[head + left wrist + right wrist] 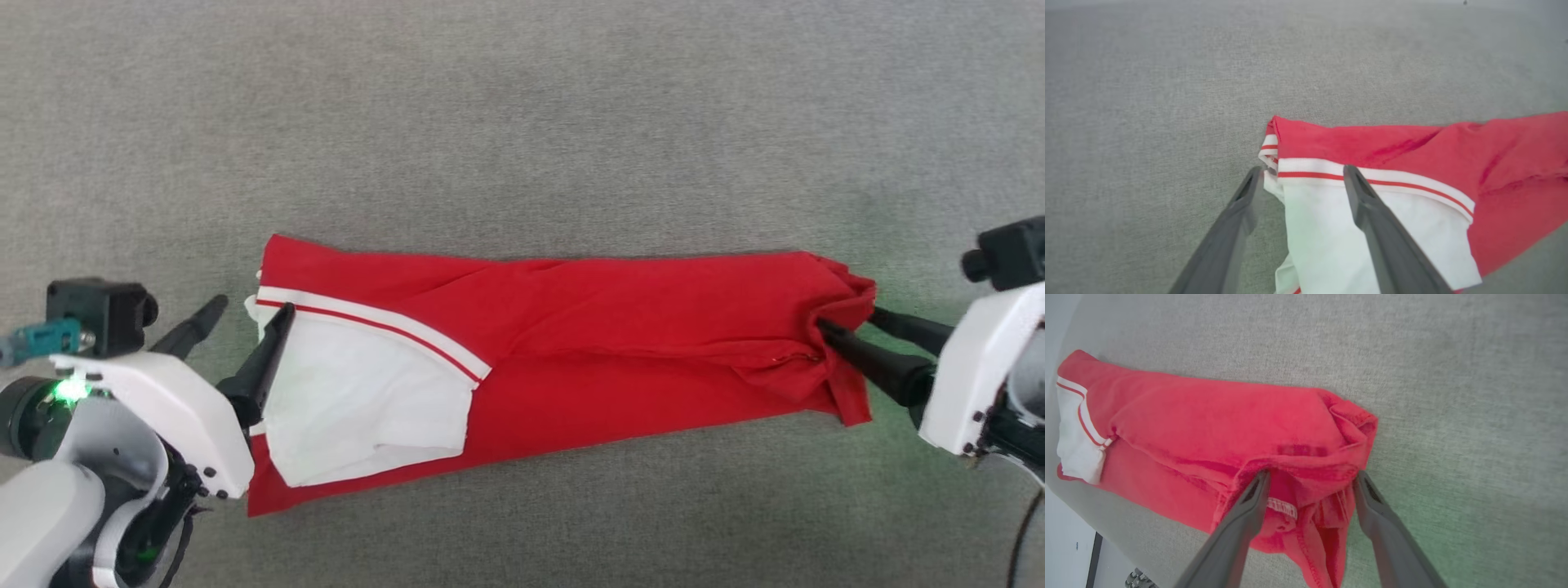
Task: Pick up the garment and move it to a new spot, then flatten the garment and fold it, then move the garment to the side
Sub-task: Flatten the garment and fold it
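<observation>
On the grey counter (522, 122) the garment (604, 359) lies across the middle of my head view. It is already folded lengthwise into a long red strip with a white sleeve (359, 400) on top at its left end, so I judge the cross fold and the move aside are what's left. My left hand (253, 306), lower left, is wide open, one finger above that sleeve and the other just off the cloth; my right hand (847, 320), at the right edge, is equally open, straddling the bunched hem (841, 367).
</observation>
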Robot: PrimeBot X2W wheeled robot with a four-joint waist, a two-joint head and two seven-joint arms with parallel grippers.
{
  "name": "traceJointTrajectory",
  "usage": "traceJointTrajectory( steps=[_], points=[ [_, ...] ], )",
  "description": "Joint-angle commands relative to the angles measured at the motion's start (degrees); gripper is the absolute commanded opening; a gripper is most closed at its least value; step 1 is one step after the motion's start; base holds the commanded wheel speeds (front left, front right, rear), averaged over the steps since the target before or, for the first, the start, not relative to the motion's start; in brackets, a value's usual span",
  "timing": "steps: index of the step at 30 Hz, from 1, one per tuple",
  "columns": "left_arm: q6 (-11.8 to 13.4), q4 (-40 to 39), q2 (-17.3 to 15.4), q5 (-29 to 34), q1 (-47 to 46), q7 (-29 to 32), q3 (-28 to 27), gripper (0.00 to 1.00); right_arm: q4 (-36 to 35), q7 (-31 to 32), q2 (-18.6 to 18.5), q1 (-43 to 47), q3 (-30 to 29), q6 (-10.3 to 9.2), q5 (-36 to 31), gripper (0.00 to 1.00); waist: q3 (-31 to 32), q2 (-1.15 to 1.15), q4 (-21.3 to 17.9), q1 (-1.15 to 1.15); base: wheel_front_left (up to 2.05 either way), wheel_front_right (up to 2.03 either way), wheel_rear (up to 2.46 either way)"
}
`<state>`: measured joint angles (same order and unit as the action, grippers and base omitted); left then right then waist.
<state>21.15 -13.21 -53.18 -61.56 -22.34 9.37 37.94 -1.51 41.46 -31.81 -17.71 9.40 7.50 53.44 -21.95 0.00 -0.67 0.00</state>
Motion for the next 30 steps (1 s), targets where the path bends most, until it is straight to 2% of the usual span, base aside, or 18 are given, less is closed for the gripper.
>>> traceJointTrajectory(
  steps=[1,8,13,14,15,16,19,21,30],
  points=[
    [-0.6,0.8,0.9,0.9,1.4,-3.3,-0.6,1.0,1.3,1.6,0.8,-1.6,0.8,-0.03,-0.3,1.0,-0.3,0.0,0.7,0.0,0.0,0.0,0.0],
    [-2.6,5.6,5.3,3.6,4.3,-16.0,-2.3,1.0,9.1,6.1,3.8,-6.3,6.1,-0.04,-0.4,1.0,-0.7,0.0,2.2,0.0,0.0,0.0,0.0],
    [-4.3,9.4,8.3,4.3,5.8,-22.1,-3.3,1.0,14.4,9.6,5.6,-7.6,10.0,-0.04,1.3,1.0,-0.8,0.0,3.0,0.0,0.0,0.0,0.0],
    [-4.6,10.3,9.2,4.8,6.1,-23.0,-3.7,1.0,15.1,10.7,5.8,-7.8,11.1,-0.03,2.1,0.93,-0.8,0.0,3.2,0.0,0.0,0.0,0.0],
    [-4.9,11.4,10.2,5.4,6.4,-23.6,-4.2,1.0,15.5,11.3,6.0,-8.0,11.9,-0.02,3.1,0.36,-0.8,0.0,3.3,0.0,0.0,0.0,0.0],
    [-5.3,12.3,11.4,5.5,7.0,-24.0,-4.6,1.0,15.6,11.5,6.0,-8.3,12.4,-0.02,3.8,0.0,-0.8,0.0,3.4,0.0,0.0,0.0,0.0],
    [-6.5,14.4,15.1,7.8,8.0,-24.6,-7.7,1.0,16.0,10.1,5.2,-9.5,11.9,-0.02,5.6,0.0,-0.6,0.0,3.8,0.0,0.0,0.0,0.0],
    [-7.4,15.1,18.2,11.0,9.3,-24.6,-11.9,1.0,16.1,9.0,4.2,-10.1,10.8,-0.03,6.8,0.0,-0.4,0.0,3.9,0.0,0.0,0.0,0.0],
    [-17.2,17.5,30.5,23.4,17.8,-24.6,-27.7,1.0,16.4,5.0,-1.3,-9.9,4.9,-0.08,9.0,0.0,0.9,0.0,3.1,0.0,0.0,0.0,0.0]
  ],
)
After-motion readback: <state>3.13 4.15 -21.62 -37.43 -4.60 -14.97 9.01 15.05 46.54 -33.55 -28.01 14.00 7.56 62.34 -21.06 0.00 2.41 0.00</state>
